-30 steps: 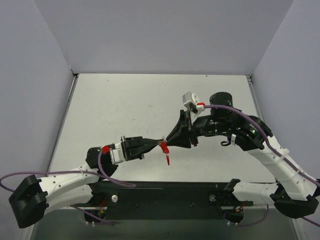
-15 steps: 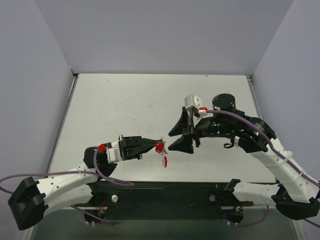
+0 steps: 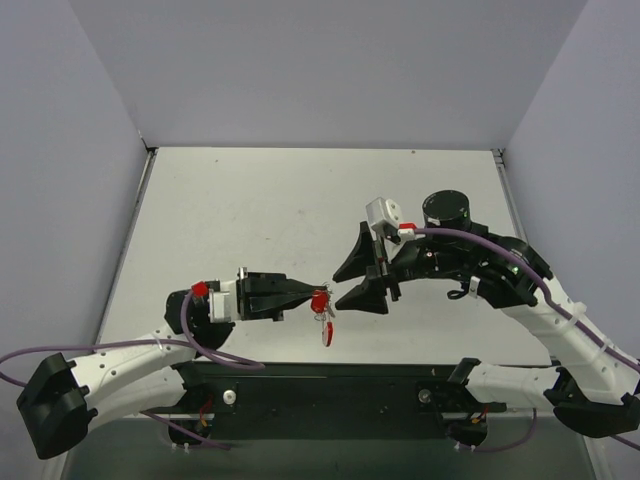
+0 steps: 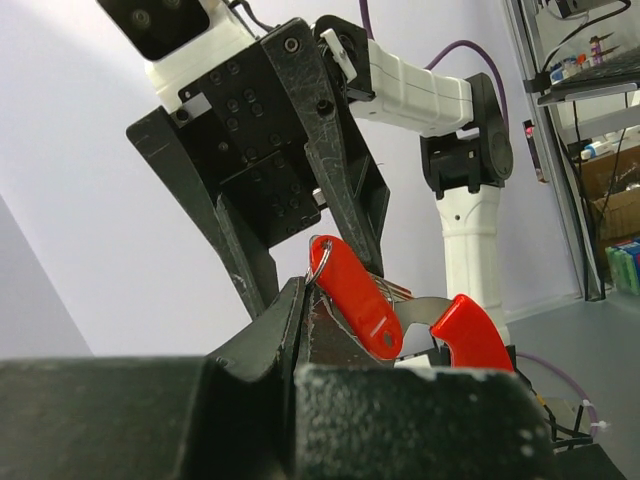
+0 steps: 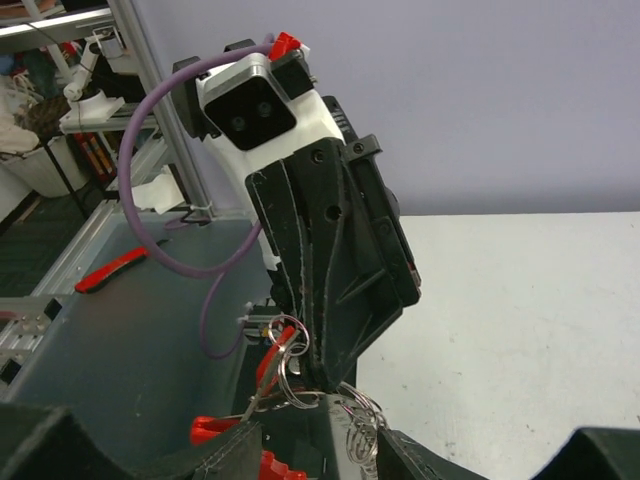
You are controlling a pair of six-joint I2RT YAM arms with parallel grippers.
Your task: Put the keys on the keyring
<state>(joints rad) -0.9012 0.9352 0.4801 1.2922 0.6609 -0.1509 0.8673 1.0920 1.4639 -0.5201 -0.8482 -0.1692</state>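
Left tool [image 3: 310, 296]: clamped tight on the keys [image 3: 321, 300], above the near counter [image 3: 250, 200]; 1 red-headed key dangles below.
Keyring [image 5: 287, 364]: silver loops bunched with the keys at the left tool's tip.
Right tool [image 3: 338, 291]: just right of the keys, jaws parted, holding nothing.

Keys [image 4: 365, 305] red-headed, silver-shafted; table [image 3: 250, 200] pale grey.

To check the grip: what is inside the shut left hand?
A red tab, a thin wire ring and a red-headed key stick out of the left hand. The clamped part is covered.
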